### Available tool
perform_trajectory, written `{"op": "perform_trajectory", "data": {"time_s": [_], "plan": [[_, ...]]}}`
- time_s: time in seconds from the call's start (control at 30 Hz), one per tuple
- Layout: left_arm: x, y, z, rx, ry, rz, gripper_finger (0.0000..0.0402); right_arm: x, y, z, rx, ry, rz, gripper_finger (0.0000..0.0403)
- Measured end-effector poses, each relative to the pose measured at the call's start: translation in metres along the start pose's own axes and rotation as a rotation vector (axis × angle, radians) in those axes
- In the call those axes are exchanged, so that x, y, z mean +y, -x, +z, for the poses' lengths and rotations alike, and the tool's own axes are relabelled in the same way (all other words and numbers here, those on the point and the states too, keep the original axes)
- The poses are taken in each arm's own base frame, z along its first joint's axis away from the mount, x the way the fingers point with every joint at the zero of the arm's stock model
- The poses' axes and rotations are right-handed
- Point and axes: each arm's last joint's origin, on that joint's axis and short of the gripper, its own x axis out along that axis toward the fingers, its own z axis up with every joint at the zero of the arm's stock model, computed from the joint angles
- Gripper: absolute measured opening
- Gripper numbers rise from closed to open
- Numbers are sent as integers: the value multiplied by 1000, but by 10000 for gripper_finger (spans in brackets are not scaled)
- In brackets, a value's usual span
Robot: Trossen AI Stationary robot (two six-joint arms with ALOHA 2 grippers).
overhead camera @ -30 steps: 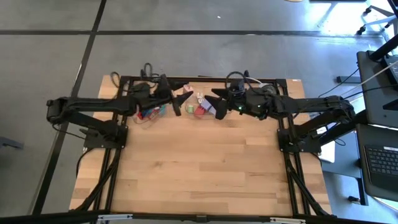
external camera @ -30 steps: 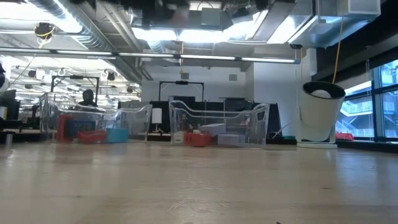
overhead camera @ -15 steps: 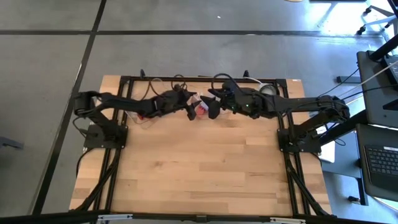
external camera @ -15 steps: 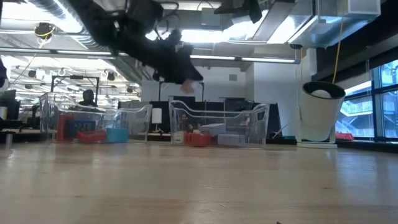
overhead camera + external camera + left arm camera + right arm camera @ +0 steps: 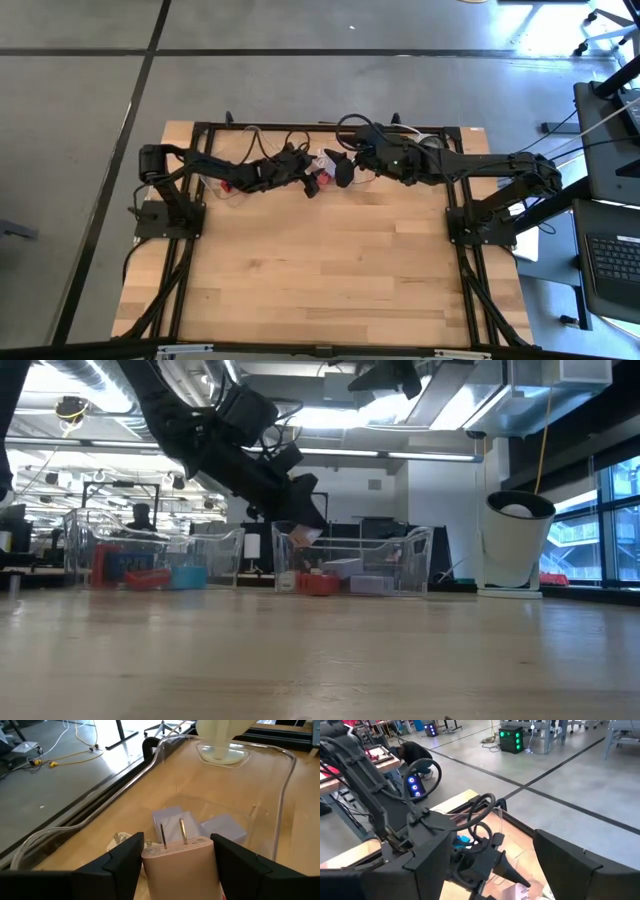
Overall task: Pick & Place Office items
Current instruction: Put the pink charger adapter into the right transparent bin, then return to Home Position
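Note:
My left gripper [image 5: 175, 870] is shut on a pale pink block [image 5: 175, 855] with two metal prongs. It hangs over the right clear tray [image 5: 287, 775], where lavender blocks [image 5: 172, 820] lie on the floor. In the low view the pink block [image 5: 300, 535] sits just above that tray [image 5: 350, 560]. From above, my left gripper [image 5: 308, 185] and my right gripper [image 5: 342, 172] nearly meet at the far edge. My right gripper [image 5: 495, 860] is open and holds nothing. Red and teal blocks [image 5: 150, 575] lie in the left tray. My left gripper pinches the pink block between its two fingers [image 5: 122, 862], one on each narrow side [image 5: 150, 857]. The pronged face points away from the wrist. The fingers slant downward from the table's left. The block is lifted clear, above the tray's floor.
A round white object with a dark top [image 5: 518, 540] stands right of the trays, also seen as the white object [image 5: 222, 740] beyond the tray. Cables loop along the far edge [image 5: 350, 125]. The wooden table [image 5: 320, 270] stretches toward the near edge.
My left arm has come down, carrying the pink block to just above the right tray. My right gripper has shifted slightly toward the left arm.

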Motion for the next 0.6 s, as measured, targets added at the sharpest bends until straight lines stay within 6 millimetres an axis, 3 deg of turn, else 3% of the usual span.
{"op": "perform_trajectory", "data": {"time_s": [0.37,0.6], "plan": [[0,0,0,4,-3,1,224,-6,-3,-2,52,41,33,283],[0,0,-1,9,64,-6,254,-6,-3,-2,56,42,40,283]]}}
